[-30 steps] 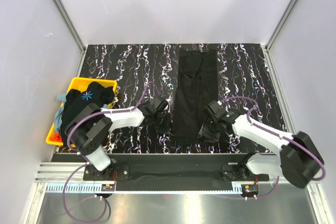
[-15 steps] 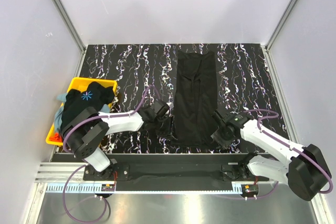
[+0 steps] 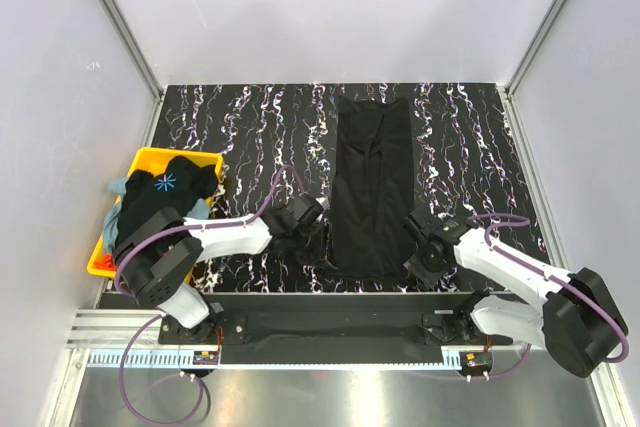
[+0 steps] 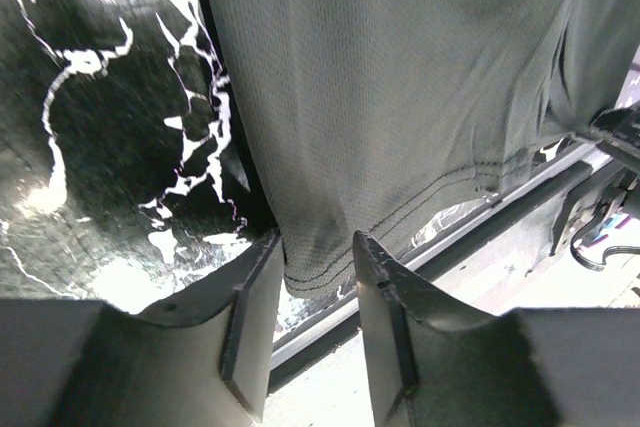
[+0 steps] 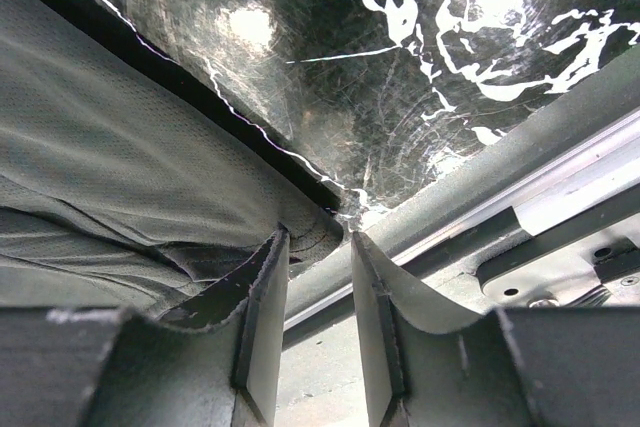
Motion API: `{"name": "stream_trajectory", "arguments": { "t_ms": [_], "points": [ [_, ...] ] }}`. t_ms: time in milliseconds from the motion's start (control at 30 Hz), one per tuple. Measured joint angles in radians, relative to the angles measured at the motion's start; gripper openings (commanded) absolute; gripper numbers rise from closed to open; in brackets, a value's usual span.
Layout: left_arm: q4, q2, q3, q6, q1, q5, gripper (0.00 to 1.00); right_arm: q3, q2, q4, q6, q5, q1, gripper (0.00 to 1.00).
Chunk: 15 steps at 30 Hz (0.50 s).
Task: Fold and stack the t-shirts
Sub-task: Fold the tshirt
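Bin (image 3: 150, 159) of yellow plastic at the left edge of the table (image 3: 250, 127), heaped with unfolded t-shirts: starburst-print black t-shirt (image 3: 160, 199) on top, grey-blue t-shirt (image 3: 110, 219) spilling over the left rim. Table surface black with white marble veining. Left gripper (image 3: 312, 243) low over the table, at the near-left corner of the plain black t-shirt (image 3: 372, 177). Plain black t-shirt folded into a long narrow strip, flat on the table just right of centre, running from the far edge toward the near edge, well apart from the bin. Left wrist view: left gripper (image 4: 315, 282) with jaws spread, stitched hem corner of the plain black t-shirt (image 4: 400, 97) lying in the gap between the fingertips (image 4: 252, 297), cloth loose rather than pinched; veined table (image 4: 100, 147) to the left of the hem. Right gripper (image 3: 416, 261) low at the near-right corner of the same strip, opposite the left gripper across the strip's width. Right wrist view: right gripper (image 5: 318, 277) with jaws likewise apart, rumpled corner of the plain black t-shirt (image 5: 100, 167) reaching just to the fingertips (image 5: 265, 297), nothing clamped between them; glossy veined table (image 5: 400, 77) beyond, metal edge rail (image 5: 470, 182) along the table's near side to the right.
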Motion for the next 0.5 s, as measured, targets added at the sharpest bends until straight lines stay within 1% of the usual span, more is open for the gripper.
{"name": "stream_trajectory", "arguments": {
  "t_ms": [300, 400, 500],
  "points": [
    [-0.014, -0.014, -0.009, -0.008, -0.024, -0.029, 0.36, -0.004, 0.006, 0.000, 0.010, 0.021, 0.000, 0.38],
    [-0.014, -0.014, -0.009, -0.009, -0.027, -0.032, 0.36, -0.004, 0.028, 0.000, 0.009, 0.027, 0.000, 0.35],
    [-0.013, -0.014, -0.009, -0.011, -0.033, -0.037, 0.32, -0.004, 0.031, 0.000, 0.009, 0.035, 0.000, 0.32]
  ]
}}
